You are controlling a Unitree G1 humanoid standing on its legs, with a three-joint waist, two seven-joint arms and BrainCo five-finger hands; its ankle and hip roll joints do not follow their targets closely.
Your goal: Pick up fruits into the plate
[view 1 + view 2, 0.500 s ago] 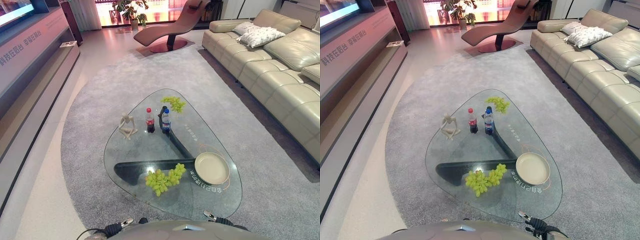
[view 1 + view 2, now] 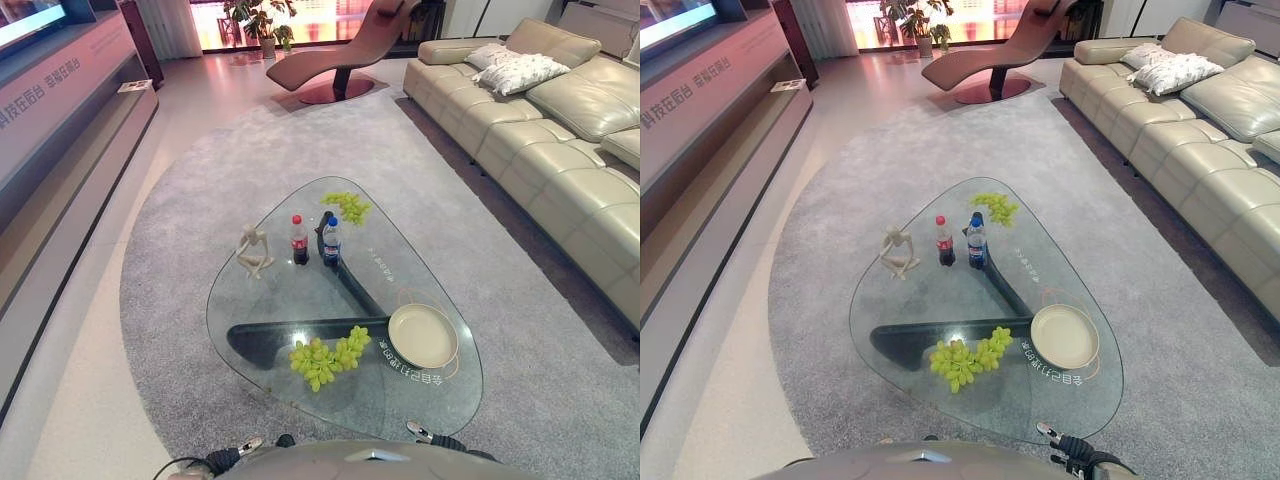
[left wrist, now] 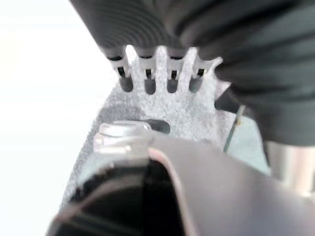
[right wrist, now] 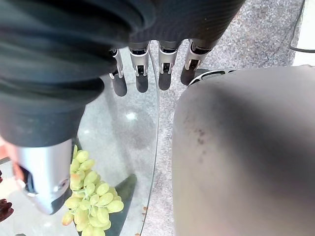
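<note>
Glass table [image 2: 290, 300]: near grape bunch [image 2: 328, 359] just beside empty plate [image 2: 423, 335]; far grape bunch [image 2: 348, 207] at far edge. Left hand [image 3: 157, 73], right hand [image 4: 147, 69]: fingers straight, empty; thumbs partly hidden.

White characters are printed on the clear three-cornered glass desk [image 2: 250, 300], in a row curving just beside the round cream plate [image 2: 423, 336]. A shorter row lies nearer the desk's middle. Both are too small to read. Pale characters run along the long pinkish wall cabinet [image 2: 60, 100], cut off at the edge. The dark red-labelled bottle [image 2: 299, 241] and the blue-labelled bottle [image 2: 331, 243] bear illegible labels.
</note>
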